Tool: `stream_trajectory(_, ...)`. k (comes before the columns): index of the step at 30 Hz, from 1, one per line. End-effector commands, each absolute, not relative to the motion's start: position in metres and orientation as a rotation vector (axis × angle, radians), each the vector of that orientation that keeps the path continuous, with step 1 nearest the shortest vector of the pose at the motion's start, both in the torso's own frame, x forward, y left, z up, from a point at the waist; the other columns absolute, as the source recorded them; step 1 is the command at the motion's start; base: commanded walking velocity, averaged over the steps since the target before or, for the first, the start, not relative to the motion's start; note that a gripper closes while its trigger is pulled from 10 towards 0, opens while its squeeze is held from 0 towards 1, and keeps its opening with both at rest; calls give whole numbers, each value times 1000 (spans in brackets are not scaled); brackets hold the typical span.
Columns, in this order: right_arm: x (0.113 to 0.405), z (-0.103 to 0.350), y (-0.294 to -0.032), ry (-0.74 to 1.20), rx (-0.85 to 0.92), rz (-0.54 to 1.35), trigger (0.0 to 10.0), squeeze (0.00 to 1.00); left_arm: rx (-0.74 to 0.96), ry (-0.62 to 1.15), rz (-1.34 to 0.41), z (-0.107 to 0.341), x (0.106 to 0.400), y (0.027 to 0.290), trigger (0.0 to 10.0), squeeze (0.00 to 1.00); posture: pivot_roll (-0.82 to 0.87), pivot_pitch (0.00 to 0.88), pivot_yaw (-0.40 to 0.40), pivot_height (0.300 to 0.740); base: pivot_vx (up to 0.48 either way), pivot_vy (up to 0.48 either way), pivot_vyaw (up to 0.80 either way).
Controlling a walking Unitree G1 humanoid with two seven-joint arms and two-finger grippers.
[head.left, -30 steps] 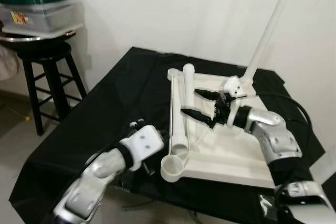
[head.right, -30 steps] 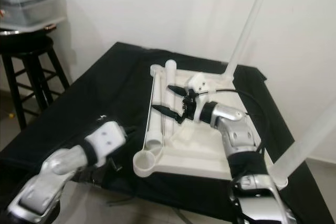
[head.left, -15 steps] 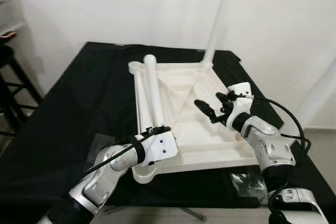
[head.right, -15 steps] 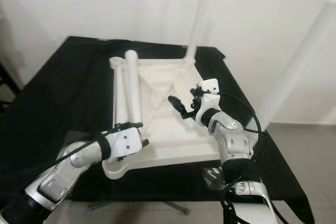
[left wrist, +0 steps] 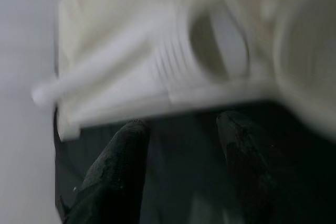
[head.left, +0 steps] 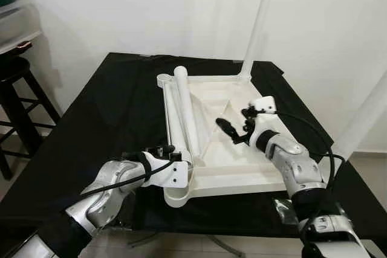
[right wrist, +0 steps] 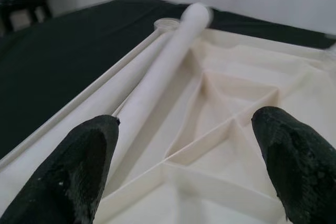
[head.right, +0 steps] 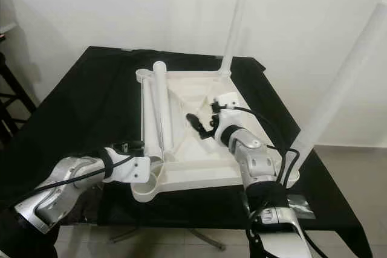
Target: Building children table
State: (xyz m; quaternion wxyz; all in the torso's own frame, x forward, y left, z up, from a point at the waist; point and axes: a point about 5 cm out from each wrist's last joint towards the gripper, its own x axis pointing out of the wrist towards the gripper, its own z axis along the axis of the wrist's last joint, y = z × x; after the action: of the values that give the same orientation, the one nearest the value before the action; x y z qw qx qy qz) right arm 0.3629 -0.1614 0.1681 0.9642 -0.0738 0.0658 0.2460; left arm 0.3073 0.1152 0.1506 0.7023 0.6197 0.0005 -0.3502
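Left eye view: tabletop (head.left: 242, 167) inverted for leg fitting; loose leg (head.left: 186, 112) at 11 o'clock of right gripper (head.left: 231, 131), fingers wide; left gripper (left wrist: 181, 177) parted, empty, near corner socket (head.left: 174, 196).

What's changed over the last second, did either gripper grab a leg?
No grab. The left gripper has closed in on the tabletop's near corner socket, fingers open. The right gripper backed away from the loose leg, open above the panel. Loose leg and two standing legs unchanged.
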Motion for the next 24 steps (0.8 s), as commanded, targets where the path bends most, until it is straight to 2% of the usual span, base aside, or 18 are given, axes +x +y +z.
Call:
stream_trajectory(1,357,157,-154,201,-217,557,10000,0,1430,62,-780,145,310,121,10000,0,13,0,-62,740,0,0,0)
stream_trajectory(4,356,155,-150,227,-238,574,10000,0,1408,63,-783,143,311,116,10000,0,12,0,-61,740,0,0,0)
stream_trajectory(7,342,158,-130,229,-248,781,10000,0,1342,23,-777,141,312,103,10000,0,7,0,-63,740,0,0,0)
stream_trajectory(9,342,158,-130,229,-248,781,10000,0,1342,23,-777,141,312,103,10000,0,7,0,-63,740,0,0,0)
stream_trajectory(13,302,175,-117,162,-322,1166,10000,0,1328,0,-727,143,316,99,10000,0,7,0,-63,740,0,0,0)
stream_trajectory(17,296,180,-119,154,-331,1214,10000,0,1328,-1,-717,144,317,99,10000,0,7,0,-63,740,0,0,0)
stream_trajectory(24,280,196,-140,171,-398,1253,10000,0,1322,-20,-700,147,318,97,10000,0,-11,0,-63,740,0,0,0)
